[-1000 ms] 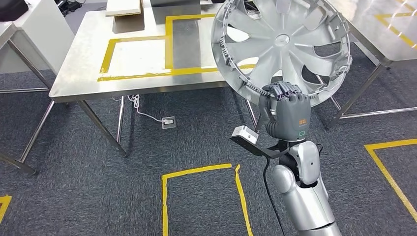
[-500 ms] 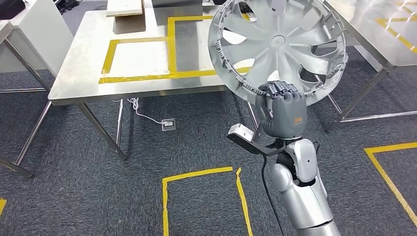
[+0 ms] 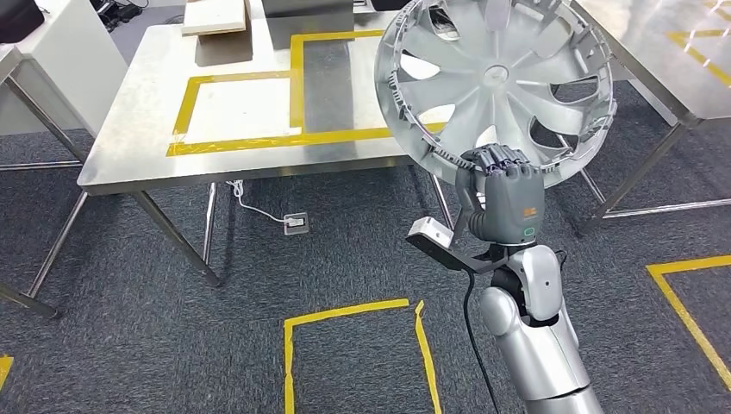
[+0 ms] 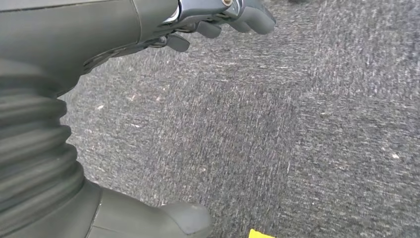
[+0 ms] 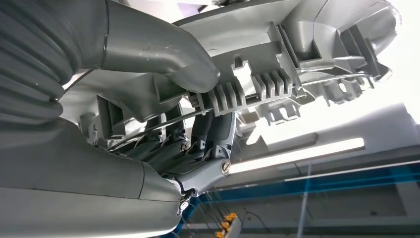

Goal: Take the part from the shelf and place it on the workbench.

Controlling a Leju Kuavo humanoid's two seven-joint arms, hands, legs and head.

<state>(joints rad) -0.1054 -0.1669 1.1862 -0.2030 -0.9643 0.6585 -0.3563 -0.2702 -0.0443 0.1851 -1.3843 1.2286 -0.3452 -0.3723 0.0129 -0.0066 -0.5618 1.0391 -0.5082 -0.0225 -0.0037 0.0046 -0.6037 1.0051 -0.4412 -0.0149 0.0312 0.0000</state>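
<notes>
The part is a silver wheel cover (image 3: 500,78) with curved spokes, held upright in front of me in the head view. My right hand (image 3: 504,203) grips its lower rim from below, fingers curled over the edge. In the right wrist view the thumb (image 5: 158,54) presses on the ribbed inner rim of the wheel cover (image 5: 297,44). The steel workbench (image 3: 138,147), marked with yellow tape rectangles, stands ahead and to the left, partly hidden behind the cover. My left hand (image 4: 99,39) hangs over grey carpet with its fingers apart and nothing in it.
A second steel table (image 3: 655,52) stands at the right, a white cabinet (image 3: 60,60) at the far left. A wooden board (image 3: 215,17) lies at the workbench's far end. A floor socket (image 3: 296,222) with a cable sits under the bench. Yellow tape (image 3: 345,310) marks the carpet.
The whole view has shifted slightly, with the workbench now a little lower. My right hand keeps its hold on the wheel cover, which swayed a little left and back to the right.
</notes>
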